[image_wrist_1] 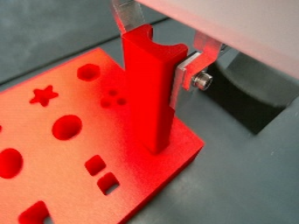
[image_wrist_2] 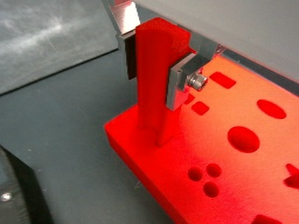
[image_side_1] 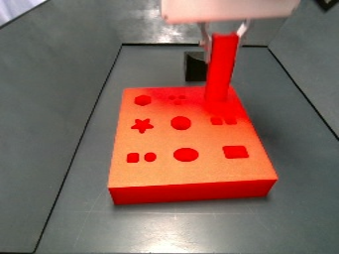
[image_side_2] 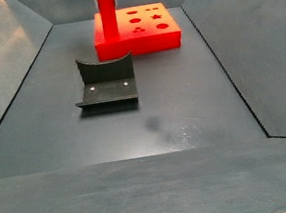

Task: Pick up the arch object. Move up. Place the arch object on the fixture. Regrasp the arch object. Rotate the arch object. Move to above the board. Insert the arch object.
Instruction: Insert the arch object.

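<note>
Jaws: gripper [image_wrist_2: 158, 66] clamped on the arch object [image_wrist_1: 152, 87], held upright, lower end at the board [image_wrist_1: 70, 166] near its edge. Step: insertion. Next move likely needs a straight push down, bar aligned with its cutout. Hidden: the cutout itself; seating depth unclear. Fixture [image_side_2: 106, 84] stands apart, empty.

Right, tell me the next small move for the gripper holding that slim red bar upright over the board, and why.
Probably keep pressing straight down, gently. The gripper clamps the long bright red arch object upright, its lower end meeting the thick red-orange board with shaped cutouts near one corner in both wrist views. Most of the bar stands above the surface, so it does not look seated yet. How deep it sits cannot be told.
</note>
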Controlling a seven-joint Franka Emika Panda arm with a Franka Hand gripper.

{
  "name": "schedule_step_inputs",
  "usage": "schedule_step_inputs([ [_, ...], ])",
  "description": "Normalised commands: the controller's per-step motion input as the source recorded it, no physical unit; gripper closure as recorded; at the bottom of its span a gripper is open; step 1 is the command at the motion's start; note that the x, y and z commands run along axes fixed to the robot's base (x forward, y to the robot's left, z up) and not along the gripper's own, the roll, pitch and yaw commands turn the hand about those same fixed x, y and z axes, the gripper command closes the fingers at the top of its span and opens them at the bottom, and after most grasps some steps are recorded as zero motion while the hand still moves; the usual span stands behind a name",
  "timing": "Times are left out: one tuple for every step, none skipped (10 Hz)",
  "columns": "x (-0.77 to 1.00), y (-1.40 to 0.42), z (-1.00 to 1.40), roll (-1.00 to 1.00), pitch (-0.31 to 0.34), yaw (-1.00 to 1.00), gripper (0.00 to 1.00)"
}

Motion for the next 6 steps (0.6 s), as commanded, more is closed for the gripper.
schedule_step_inputs([
  [0.0,-0.03,-0.44,0.02,-0.14,0.0,1.0],
  [0.0,-0.05,-0.48,0.06,-0.17,0.0,1.0],
  [0.0,-0.07,-0.5,0.11,-0.156,0.0,1.0],
  [0.1,-0.02,-0.32,-0.01,-0.176,-0.06,1.0],
  [0.06,0.0,-0.25,-0.07,-0.177,0.0,1.0],
  [0.03,0.0,0.0,0.0,0.0,0.0,1.0],
])
